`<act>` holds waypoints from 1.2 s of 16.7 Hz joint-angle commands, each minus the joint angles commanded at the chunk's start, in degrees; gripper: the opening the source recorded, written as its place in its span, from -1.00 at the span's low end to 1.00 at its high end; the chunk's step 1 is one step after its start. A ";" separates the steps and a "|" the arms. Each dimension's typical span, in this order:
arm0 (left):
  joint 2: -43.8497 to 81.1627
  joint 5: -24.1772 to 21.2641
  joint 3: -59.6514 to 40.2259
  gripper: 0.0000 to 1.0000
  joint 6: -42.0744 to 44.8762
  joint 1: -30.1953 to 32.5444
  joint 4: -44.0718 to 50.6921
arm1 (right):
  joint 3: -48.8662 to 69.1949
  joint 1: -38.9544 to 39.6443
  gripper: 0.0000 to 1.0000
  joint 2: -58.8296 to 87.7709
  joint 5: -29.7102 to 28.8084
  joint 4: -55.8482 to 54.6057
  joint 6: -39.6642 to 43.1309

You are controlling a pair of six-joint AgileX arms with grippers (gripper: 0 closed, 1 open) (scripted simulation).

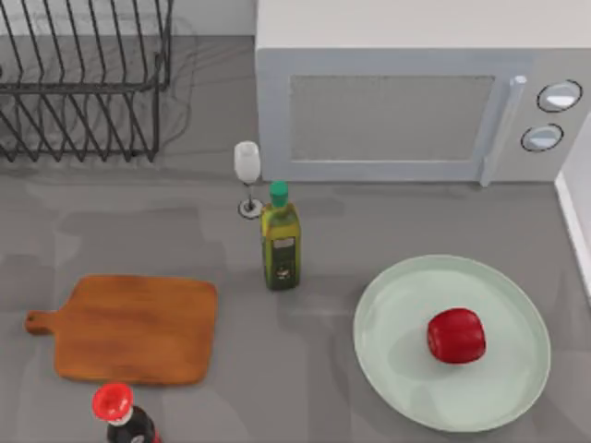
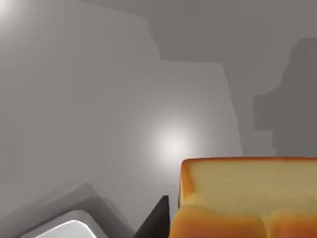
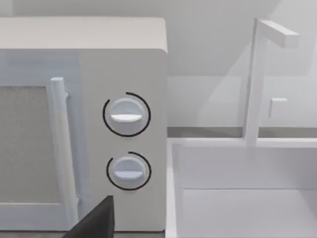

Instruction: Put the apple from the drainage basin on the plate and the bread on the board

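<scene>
Apple [image 1: 456,335] sits on plate [image 1: 397,365], desk's right front. Bread [image 2: 247,198] close under my left hand, probably gripped; can't tell. Board [image 1: 138,328] bare at left front, that arm's side.

Soft, even light fell from above; faint blurred shadows mottled the grey table [image 1: 369,221], and a white glare spot shone beside the bread [image 2: 247,193].

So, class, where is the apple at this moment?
In the top view the apple sits on the pale green plate at the table's right, in front of the microwave.
</scene>
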State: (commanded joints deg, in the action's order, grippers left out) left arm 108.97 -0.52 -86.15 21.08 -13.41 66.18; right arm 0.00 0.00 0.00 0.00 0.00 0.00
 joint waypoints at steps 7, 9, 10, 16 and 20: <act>-4.05 0.15 8.10 -1.00 -16.41 13.89 -3.17 | 0.00 0.00 1.00 0.00 0.00 0.00 0.00; -5.33 0.19 10.03 -1.00 -22.92 18.04 -4.11 | 0.00 0.00 1.00 0.00 0.00 0.00 0.00; -5.86 0.21 11.30 -1.00 -26.41 20.84 -4.61 | 0.00 0.00 1.00 0.00 0.00 0.00 0.00; -10.04 0.31 18.90 -1.00 -38.31 31.66 -7.70 | 0.00 0.00 1.00 0.00 0.00 0.00 0.00; -9.83 0.29 18.82 -1.00 -38.22 31.45 -7.61 | 0.00 0.00 1.00 0.00 0.00 0.00 0.00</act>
State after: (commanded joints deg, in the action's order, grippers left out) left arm 99.14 -0.24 -67.33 -17.14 18.05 58.57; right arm 0.00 0.00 0.00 0.00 0.00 0.00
